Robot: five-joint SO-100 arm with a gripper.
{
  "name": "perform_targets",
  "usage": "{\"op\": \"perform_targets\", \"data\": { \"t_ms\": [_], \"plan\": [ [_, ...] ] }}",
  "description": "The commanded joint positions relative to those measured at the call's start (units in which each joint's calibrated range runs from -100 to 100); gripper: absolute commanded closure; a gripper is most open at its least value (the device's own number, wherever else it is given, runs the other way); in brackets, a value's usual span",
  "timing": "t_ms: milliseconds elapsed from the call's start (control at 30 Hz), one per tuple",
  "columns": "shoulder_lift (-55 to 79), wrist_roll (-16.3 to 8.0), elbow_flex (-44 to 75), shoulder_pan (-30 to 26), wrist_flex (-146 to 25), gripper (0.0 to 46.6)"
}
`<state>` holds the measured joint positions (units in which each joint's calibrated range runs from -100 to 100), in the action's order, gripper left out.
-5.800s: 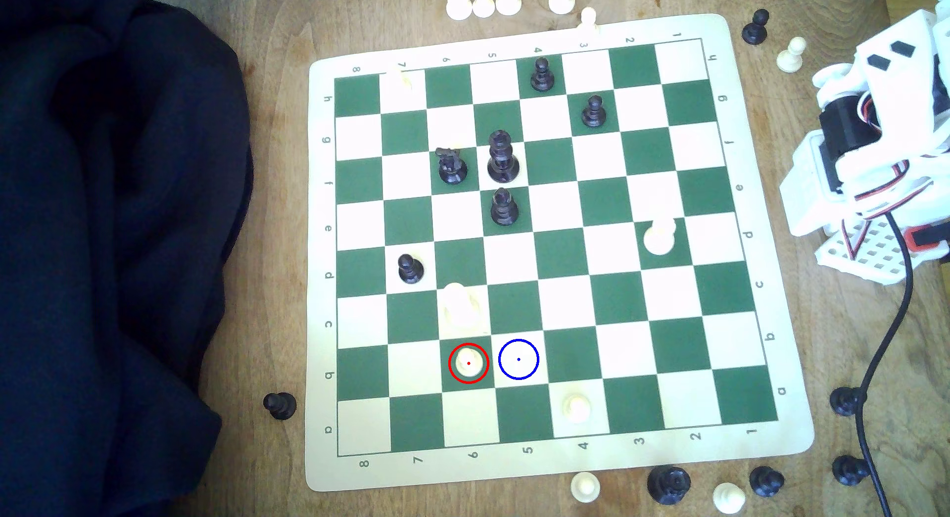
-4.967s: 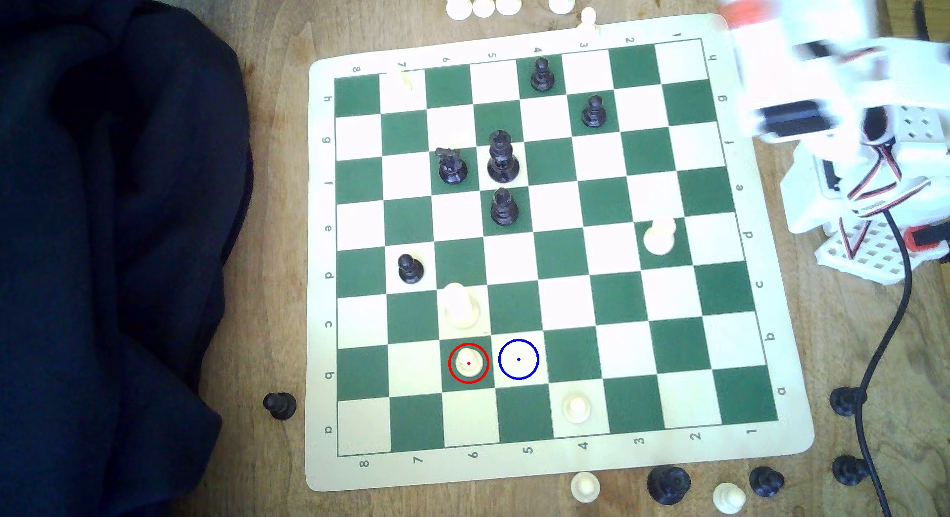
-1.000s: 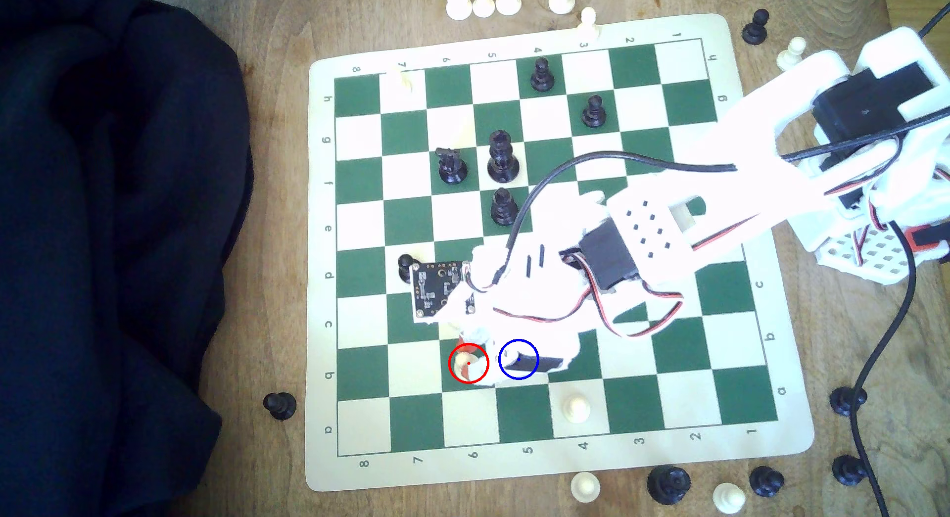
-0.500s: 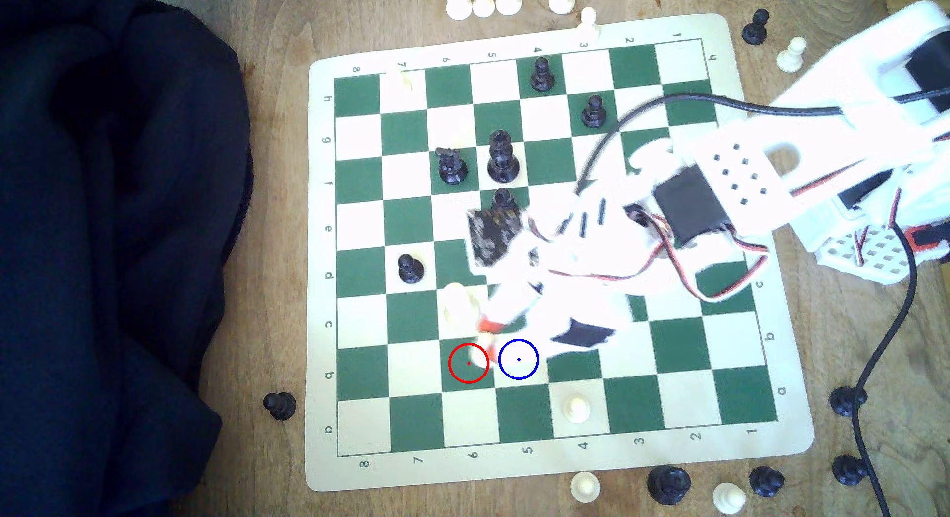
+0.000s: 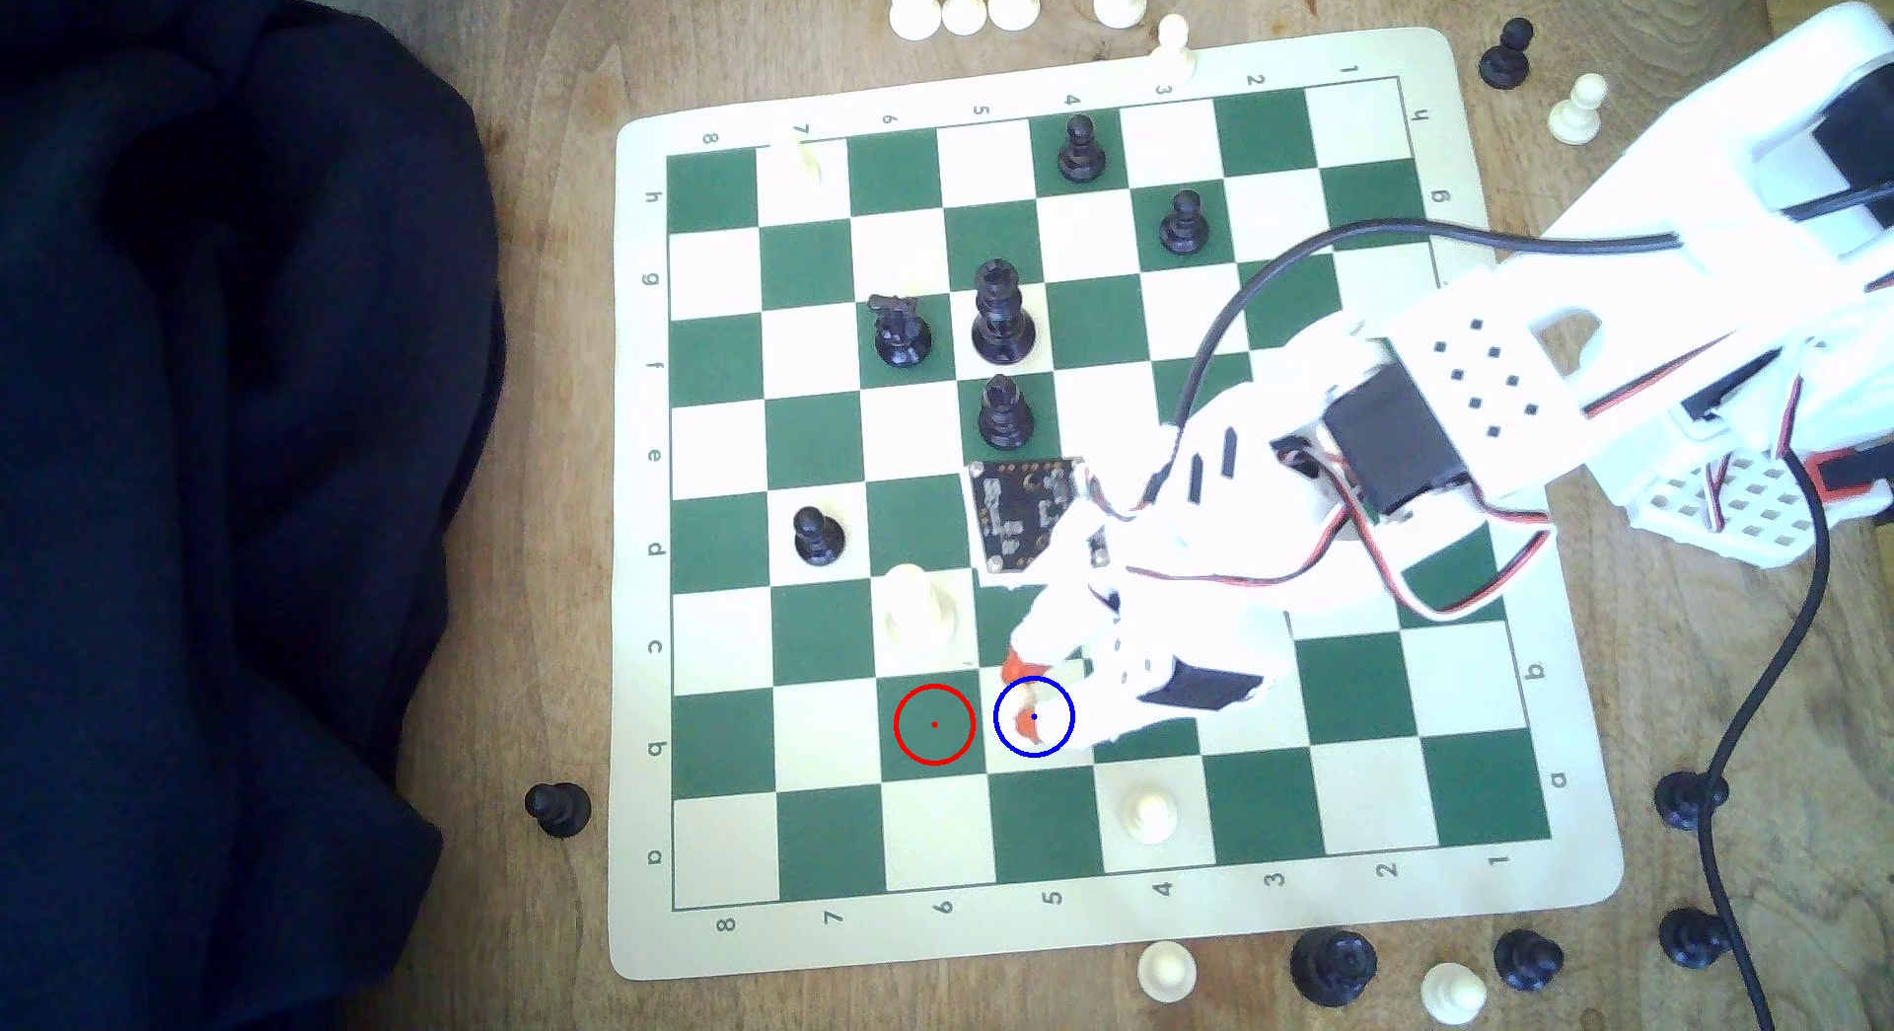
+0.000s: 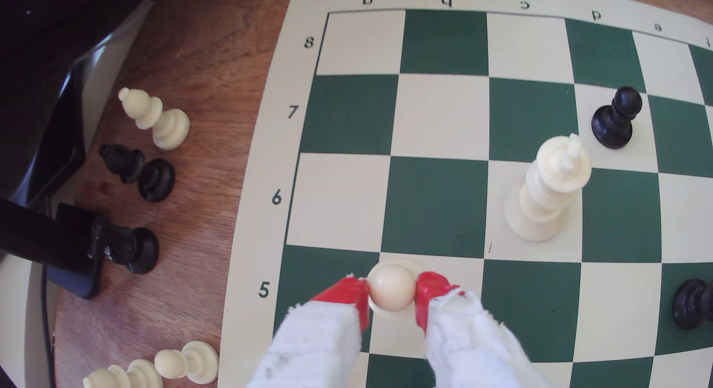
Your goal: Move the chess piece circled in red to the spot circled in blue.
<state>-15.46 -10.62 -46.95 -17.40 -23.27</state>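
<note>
Looking at progress: we judge the carry nearly over, with the set-down and release left.
Pawn: the cream-white pawn [image 6: 391, 291] sits between the red fingertips [image 6: 349, 295] in the wrist view, its ball head pinched from both sides.
Jaws: clenched on the pawn's head; we see no gap between the red pads and the ball.
Gripper: in the exterior view the gripper [image 5: 1028, 701] is over the blue-ringed square [image 5: 1056, 739], with a red tip right at the ring's centre dot.
Pawn's place: over a cream-white square in file b, rank 5 by the board's edge marks, which fits the blue ring.
Height: we cannot tell whether the round base is touching the board [image 5: 1127, 934] or just above it; the base rim shows under the head, close to the surface.
Red ring: the red-ringed green square [image 5: 934, 725] is bare, so the pick-up is done.
Neighbours: the tall cream-white piece [image 6: 548, 191] stands one square off diagonally, apart from the fingers; the black pawn [image 6: 616, 118] is farther back.
Left to do: lower if needed, centre the base, open, lift away.
Risk: we reckon opening too early could tip the pawn, and a sideways exit could brush the tall piece.
</note>
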Motion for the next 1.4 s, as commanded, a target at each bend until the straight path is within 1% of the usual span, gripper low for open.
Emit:
{"op": "perform_targets", "data": {
  "t_ms": [0,567,600,667,733,833,867,967,1000,1133,1167,1367],
  "plan": [
    [0.35,-0.15,0.71,-0.78,1.97,46.4],
    [6.63,0.34,0.98,0.08,3.77,46.4],
    [6.88,0.34,1.07,0.08,3.77,43.6],
    [7.31,0.34,1.26,0.16,3.77,41.0],
    [7.39,0.29,1.26,0.16,3.86,35.6],
    [6.29,0.15,1.26,0.39,3.86,31.4],
    [4.42,-0.05,1.44,0.63,3.28,29.3],
    [0.43,-0.34,2.98,1.33,-0.16,27.8],
    [-3.13,-0.34,4.79,1.96,-3.92,27.1],
    [-9.33,0.05,8.51,2.82,-13.01,26.2],
    [-12.55,0.15,9.42,2.89,-17.27,25.5],
    [-19.94,0.20,6.79,1.17,-26.28,25.1]
  ]
}}
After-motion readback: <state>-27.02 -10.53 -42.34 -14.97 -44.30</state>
